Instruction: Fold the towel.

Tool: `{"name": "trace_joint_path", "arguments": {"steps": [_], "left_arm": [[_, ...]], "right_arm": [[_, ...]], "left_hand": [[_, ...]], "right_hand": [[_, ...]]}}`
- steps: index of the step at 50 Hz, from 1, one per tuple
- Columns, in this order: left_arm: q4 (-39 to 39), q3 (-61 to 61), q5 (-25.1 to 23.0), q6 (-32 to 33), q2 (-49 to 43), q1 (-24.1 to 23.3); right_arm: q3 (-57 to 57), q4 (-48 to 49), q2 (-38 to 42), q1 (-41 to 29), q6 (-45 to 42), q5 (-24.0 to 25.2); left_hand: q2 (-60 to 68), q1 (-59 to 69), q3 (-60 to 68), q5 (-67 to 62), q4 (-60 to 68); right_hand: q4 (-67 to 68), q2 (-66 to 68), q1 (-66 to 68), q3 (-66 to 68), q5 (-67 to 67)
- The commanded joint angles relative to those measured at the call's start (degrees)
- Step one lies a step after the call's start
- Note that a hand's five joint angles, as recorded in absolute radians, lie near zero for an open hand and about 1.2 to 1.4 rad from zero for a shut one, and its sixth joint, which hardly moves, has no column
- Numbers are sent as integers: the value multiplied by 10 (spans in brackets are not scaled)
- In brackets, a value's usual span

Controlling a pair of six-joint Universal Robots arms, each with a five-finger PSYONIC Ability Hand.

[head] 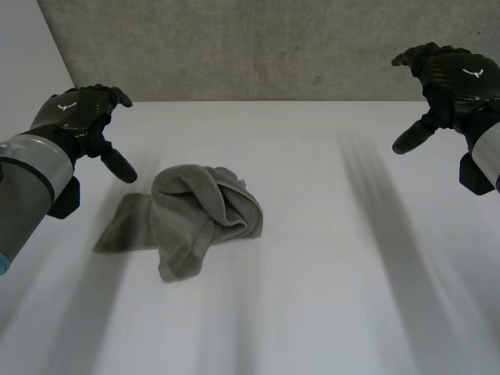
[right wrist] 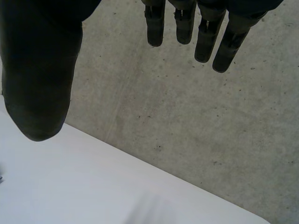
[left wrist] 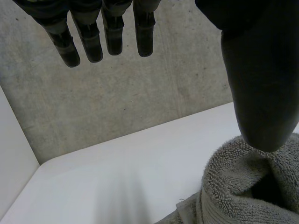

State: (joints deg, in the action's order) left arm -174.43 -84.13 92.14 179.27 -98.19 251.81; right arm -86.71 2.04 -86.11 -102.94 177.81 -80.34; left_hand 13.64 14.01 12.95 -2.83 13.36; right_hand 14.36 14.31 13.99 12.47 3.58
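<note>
A grey towel [head: 187,219] lies crumpled in a heap on the white table [head: 328,258], left of the middle. My left hand [head: 82,117] hovers above the table just left of the heap, open, holding nothing. In the left wrist view its straight fingers [left wrist: 88,42] and thumb [left wrist: 261,93] hang free, with the towel [left wrist: 243,191] under the thumb. My right hand [head: 449,82] is raised at the far right, well away from the towel, open and empty. Its fingers [right wrist: 205,37] and thumb [right wrist: 39,79] are spread high above the table.
A grey concrete wall [head: 258,47] stands close behind the table's far edge. A white wall [left wrist: 11,154] borders the table on the left. Bare table surface stretches right of the towel and toward the front.
</note>
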Motion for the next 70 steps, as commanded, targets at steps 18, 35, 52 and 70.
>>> {"name": "trace_joint_path", "arguments": {"steps": [18,35,52,70], "left_arm": [[-60,4,-27,13,-62,-20],[-76,107,-57,168,-278,-74],[-238,129,-51,190,-231,-229],[-285,173,-87,227,-356,-322]], "right_arm": [[-35,33,94,-7,-48,15],[-58,91,161,1,-84,13],[-43,87,138,44,-106,15],[-18,82,89,88,-104,12]], "left_hand": [[-36,-40,-29,28,-34],[53,50,-29,-61,-34],[664,660,-29,-672,-34],[-36,-40,-29,28,-34]], "right_hand": [[-44,-43,-40,-25,-36],[-44,-43,-40,-25,-36],[-44,-43,-40,-25,-36],[-44,-43,-40,-25,-36]]}}
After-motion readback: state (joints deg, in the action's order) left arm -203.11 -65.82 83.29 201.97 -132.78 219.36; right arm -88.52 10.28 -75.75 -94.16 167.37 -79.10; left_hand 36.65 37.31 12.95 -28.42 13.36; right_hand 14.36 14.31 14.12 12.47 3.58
